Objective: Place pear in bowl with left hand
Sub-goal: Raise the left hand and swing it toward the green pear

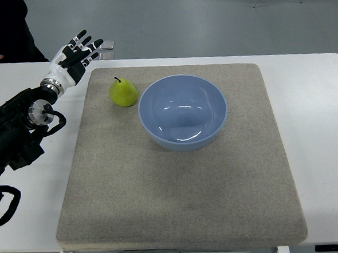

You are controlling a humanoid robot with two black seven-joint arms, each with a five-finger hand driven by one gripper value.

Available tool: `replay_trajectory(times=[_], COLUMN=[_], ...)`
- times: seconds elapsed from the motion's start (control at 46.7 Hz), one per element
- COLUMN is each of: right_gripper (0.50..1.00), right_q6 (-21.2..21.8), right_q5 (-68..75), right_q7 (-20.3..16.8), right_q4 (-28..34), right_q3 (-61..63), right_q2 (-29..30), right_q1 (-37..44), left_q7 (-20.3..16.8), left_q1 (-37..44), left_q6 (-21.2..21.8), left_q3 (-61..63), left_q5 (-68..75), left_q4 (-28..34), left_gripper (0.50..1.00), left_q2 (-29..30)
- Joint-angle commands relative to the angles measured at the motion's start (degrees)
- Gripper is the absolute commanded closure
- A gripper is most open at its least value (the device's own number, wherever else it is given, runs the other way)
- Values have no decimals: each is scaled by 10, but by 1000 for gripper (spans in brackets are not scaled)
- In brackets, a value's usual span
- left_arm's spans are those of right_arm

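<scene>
Your left robot hand [73, 55] hovers with fingers spread wide and empty, the green pear [123, 92] standing just to its right, beside the blue bowl [183, 111], so a sideways approach could tip it or roll it away across the mat [178, 189].

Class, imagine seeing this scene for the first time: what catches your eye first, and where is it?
The blue bowl stands empty at the mat's far middle, with the green pear upright just left of it. At far left, the left robot hand hovers open, holding nothing.
</scene>
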Motion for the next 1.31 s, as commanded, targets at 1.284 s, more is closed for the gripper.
replay_trajectory(times=[1.284], right_gripper=[574], right_q6=[0], right_q5=[0], right_q7=[0], right_q4=[0], right_q3=[0], right_q2=[0], right_q1=[0], left_q7=[-8], left_q1=[-130], left_q6=[-54], left_q3=[244], left_q5=[194], left_q4=[-7], left_gripper=[510], left_q2=[107])
